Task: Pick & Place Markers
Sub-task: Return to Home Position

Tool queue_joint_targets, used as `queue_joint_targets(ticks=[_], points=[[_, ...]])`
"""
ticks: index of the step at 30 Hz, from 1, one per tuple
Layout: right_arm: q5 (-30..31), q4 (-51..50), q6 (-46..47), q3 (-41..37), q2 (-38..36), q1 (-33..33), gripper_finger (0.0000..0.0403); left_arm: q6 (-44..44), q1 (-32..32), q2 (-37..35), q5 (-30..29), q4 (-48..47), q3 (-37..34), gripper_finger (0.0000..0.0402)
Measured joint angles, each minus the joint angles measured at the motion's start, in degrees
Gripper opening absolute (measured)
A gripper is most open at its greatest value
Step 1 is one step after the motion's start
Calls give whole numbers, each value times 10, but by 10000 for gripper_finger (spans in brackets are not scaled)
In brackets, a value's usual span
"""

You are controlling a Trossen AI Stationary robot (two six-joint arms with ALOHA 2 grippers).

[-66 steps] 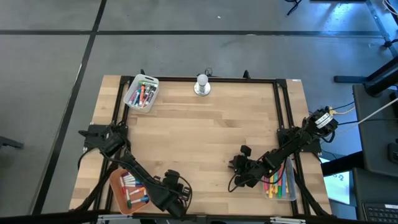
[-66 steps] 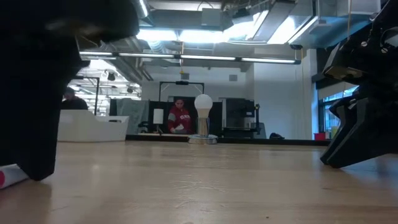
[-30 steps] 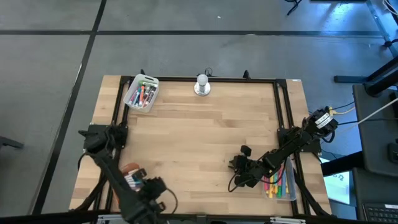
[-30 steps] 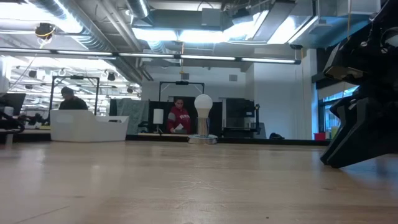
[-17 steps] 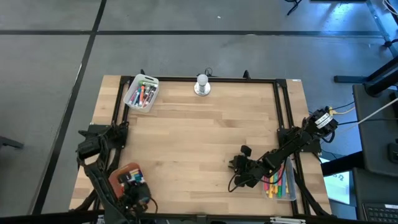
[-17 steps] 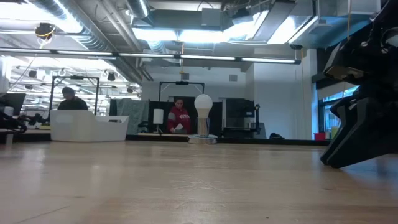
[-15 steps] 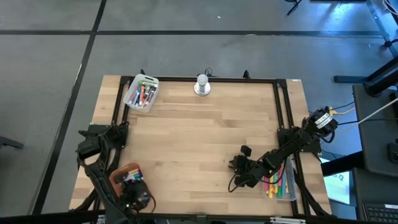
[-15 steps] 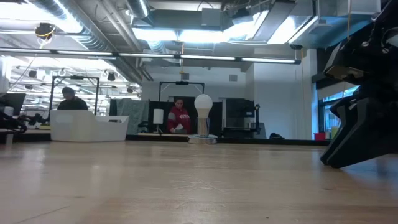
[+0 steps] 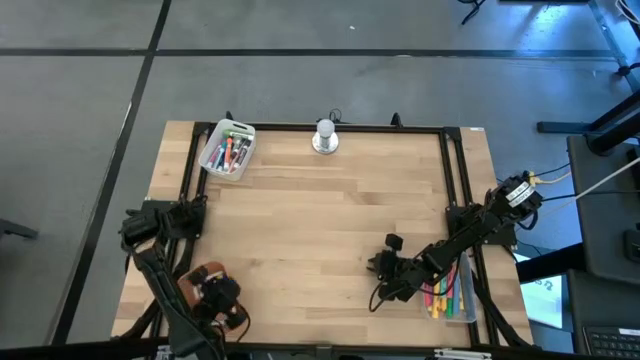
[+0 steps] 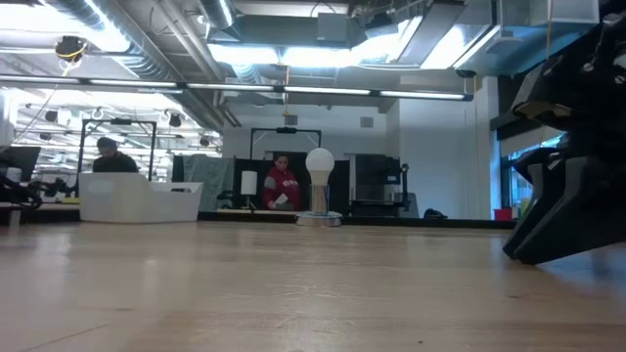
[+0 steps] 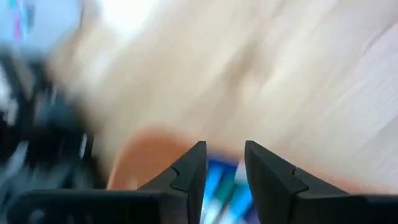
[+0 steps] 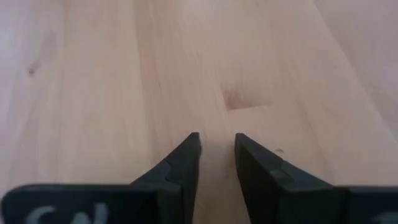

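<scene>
My left gripper (image 9: 214, 296) hangs over the orange tray (image 9: 190, 288) at the table's near left corner. In the left wrist view its fingers (image 11: 225, 163) stand open, with blurred blue markers (image 11: 221, 186) in the tray below them. My right gripper (image 9: 380, 268) is open over bare wood (image 12: 214, 106), near the table's near right; nothing is between its fingers (image 12: 216, 149). More markers lie in a clear tray (image 9: 228, 150) at the far left and in another clear tray (image 9: 448, 295) at the near right.
A white round object on a metal base (image 9: 325, 136) stands at the middle of the far edge, also seen in the low view (image 10: 319, 188). A black frame (image 9: 450, 170) runs along the table's sides. The middle of the wooden table (image 9: 320, 220) is bare.
My left gripper has moved from the near edge toward the table's left edge and now covers most of the orange tray and its markers. My right arm has kept still.
</scene>
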Motion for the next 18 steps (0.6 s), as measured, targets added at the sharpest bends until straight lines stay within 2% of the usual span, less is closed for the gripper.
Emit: queue_joint_targets(ticks=[3,6,9,14,16,18], points=[[-18,47,-43,6,-19,-2,97,30,15,-31,-141,0,-3,94],[-84,96,-129,18,-56,-1,83,58,47,-62,-254,5,-23,79],[-108,108,-219,31,-106,0,62,151,88,-96,-293,55,-59,64],[-6,58,-353,29,-214,-41,13,316,179,-150,-323,198,-166,41],[9,40,-392,30,-266,-71,6,371,217,-175,-352,260,-215,33],[-7,2,-426,29,-321,-104,7,427,252,-208,-378,318,-262,23]])
